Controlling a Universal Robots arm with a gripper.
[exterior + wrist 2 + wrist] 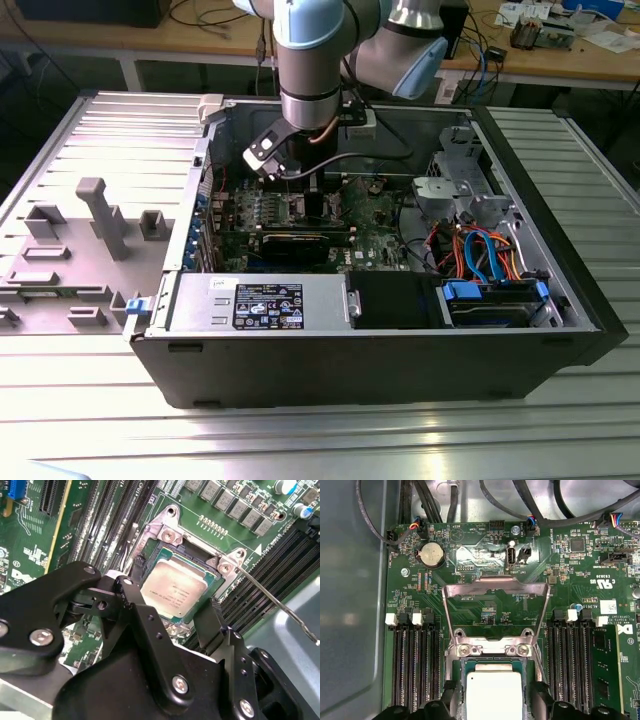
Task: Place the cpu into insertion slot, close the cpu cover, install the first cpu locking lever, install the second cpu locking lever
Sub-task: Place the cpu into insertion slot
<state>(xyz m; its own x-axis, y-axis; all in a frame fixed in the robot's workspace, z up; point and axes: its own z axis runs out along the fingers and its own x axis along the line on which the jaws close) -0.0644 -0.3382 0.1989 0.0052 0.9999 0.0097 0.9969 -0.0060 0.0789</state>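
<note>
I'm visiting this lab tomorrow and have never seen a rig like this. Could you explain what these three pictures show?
The exterior view is taken from a camera off the machine. It shows a robot arm reaching down into an open computer case, which lies on a ribbed metal table. The other two pictures come from cameras riding near the arm's wrist, and they look at the green motherboard.

In the first wrist view, the gripper is the arm's black clamp. It is at the cpu, a silvery square chip that sits in the insertion slot as far as I can see. The gripper is not holding the chip. The cpu cover, a thin metal frame, is swung open, away from the slot.

In the second wrist view, a thin locking lever sticks out free.
</note>
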